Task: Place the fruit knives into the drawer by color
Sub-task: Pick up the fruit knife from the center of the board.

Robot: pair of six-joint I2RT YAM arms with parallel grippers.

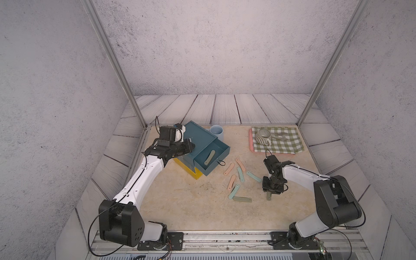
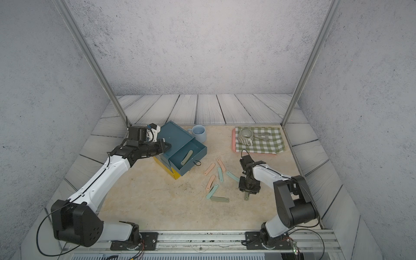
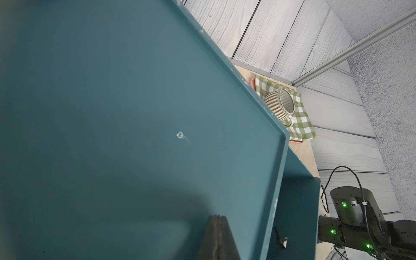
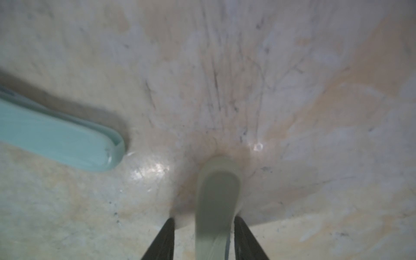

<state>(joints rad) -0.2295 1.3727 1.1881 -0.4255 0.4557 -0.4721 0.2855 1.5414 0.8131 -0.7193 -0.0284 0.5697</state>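
Olive knife [image 4: 217, 198] sits btwn the fingers of your right hand [image 4: 204, 221]. They stand spread either side of it, and a gap shows on one side, so no firm pinch yet. Close squarely on the flat sides w/ the stick running straight out of the hand, then lift clear before swinging over. A mint knife [image 4: 67, 139] lies near; don't drag it.

Target, I'd judge, is the open teal drawer [image 1: 218, 150], where a matching green knife [image 1: 209, 157] lies. Your left hand [image 3: 216, 219] is pressed together on the chest top [image 3: 112, 112]; leaving it there should steady the chest.

Hard to read:
- Right wrist pic is blurred, so can't tell if the knife tip touches the worktop [image 1: 180, 202].
- Top views hide the right fingertips under the wrist.
- Yellow tiers [image 1: 193, 174] are mostly covered.
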